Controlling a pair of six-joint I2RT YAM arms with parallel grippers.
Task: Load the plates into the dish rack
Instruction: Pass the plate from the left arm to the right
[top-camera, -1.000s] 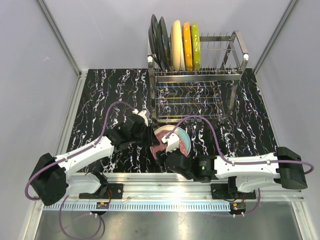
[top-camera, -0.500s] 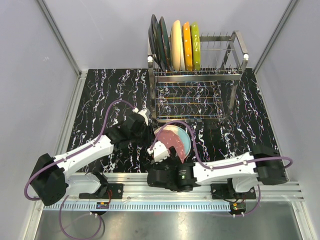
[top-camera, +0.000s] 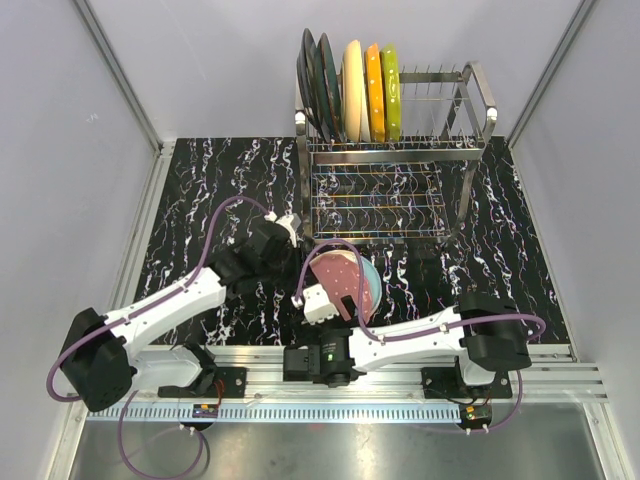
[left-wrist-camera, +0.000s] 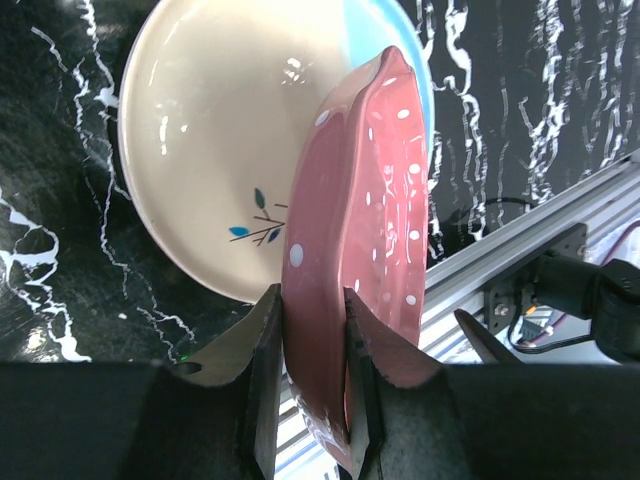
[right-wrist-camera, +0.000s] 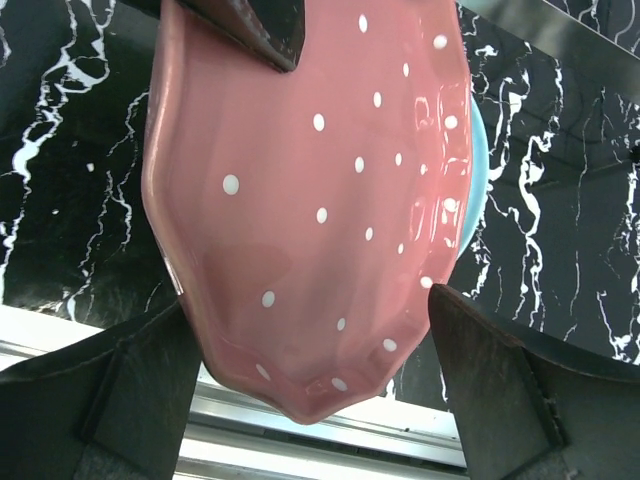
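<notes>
As my right pincer spreads off the pink plate, my left pincer alone clamps it before the dish rack.

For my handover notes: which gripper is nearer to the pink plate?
Left. The left gripper clamps the rim of the pink plate; the right gripper is open, fingers spread either side.

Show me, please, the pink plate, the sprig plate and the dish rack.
pink plate (left-wrist-camera: 365, 230), left wrist view, dotted face.
sprig plate (left-wrist-camera: 210, 130), left wrist view, cream centre.
dish rack (top-camera: 400, 152), top external view, upper front rail.
</notes>
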